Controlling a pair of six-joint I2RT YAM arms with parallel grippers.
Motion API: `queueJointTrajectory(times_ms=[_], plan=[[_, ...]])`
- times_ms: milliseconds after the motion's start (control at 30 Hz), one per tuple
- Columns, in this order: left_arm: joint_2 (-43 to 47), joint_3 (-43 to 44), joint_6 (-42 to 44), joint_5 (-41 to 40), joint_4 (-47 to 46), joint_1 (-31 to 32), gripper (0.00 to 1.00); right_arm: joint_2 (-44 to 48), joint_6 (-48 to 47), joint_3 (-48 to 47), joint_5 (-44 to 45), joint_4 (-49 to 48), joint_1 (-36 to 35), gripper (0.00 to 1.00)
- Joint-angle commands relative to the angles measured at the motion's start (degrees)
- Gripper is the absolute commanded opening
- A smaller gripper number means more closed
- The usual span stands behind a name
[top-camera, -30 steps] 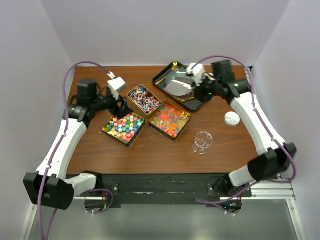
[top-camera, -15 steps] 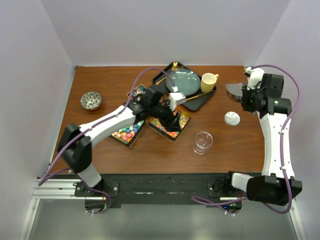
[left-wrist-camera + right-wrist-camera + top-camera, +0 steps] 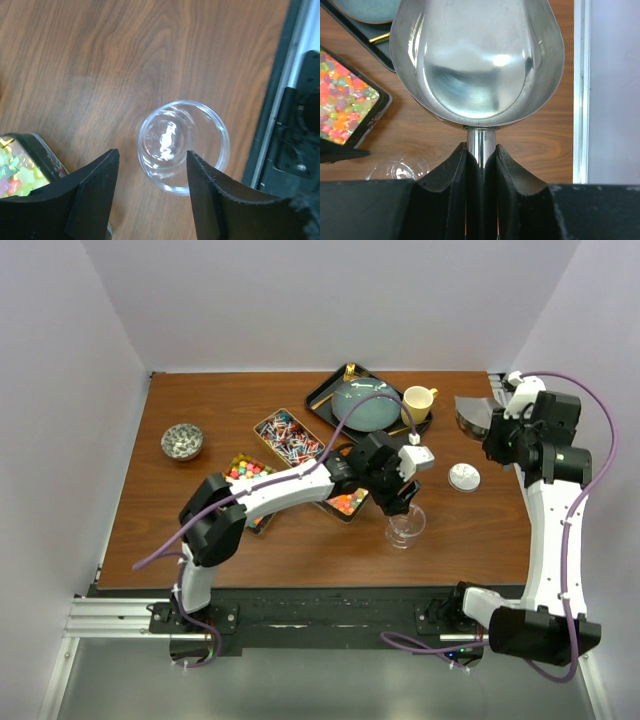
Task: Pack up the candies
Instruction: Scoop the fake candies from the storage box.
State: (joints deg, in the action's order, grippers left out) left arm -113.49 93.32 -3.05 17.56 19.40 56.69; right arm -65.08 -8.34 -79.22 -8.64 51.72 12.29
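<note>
Candies (image 3: 288,438) sit in three gold tins (image 3: 269,418) in the middle of the desk (image 3: 200,530), none packed yet (the glass jar (image 3: 222,145) nearer the front edge looks empty). The left gripper (image 3: 152,162) hangs over the jar, fingers (image 3: 90,195) spread, nothing between them. The right gripper (image 3: 481,160) pinches the handle of an empty shiny scoop (image 3: 477,60) by the far right corner. I think filling is about to start: next the scoop must dip into a tin, then tip gently into the jar.

Wooden table (image 3: 300,535) is carrying three gold tins (image 3: 259,427), a black tray (image 3: 320,402), a small bowl (image 3: 181,441), a round lid (image 3: 464,477) and a clear glass jar (image 3: 405,527).
</note>
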Motion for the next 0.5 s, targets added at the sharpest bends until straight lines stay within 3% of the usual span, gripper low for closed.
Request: queueJointTrajectory(times_ms=[0, 300, 467], plan=[[-3.4, 4.3, 1.4, -6.5, -0.5, 1.7, 0.59, 3.2, 0.8, 0.2, -1.8, -2.1, 0.2, 0.0], [-4.4, 3.6, 4.5, -9.7, 2.0, 2.2, 0.34, 3.1, 1.9, 0.6, -3.7, -2.4, 0.2, 0.0], [0.2, 0.4, 9.0, -10.4, 3.2, 2.9, 0.29, 3.8, 1.0, 2.2, -5.2, -2.3, 0.2, 0.0]])
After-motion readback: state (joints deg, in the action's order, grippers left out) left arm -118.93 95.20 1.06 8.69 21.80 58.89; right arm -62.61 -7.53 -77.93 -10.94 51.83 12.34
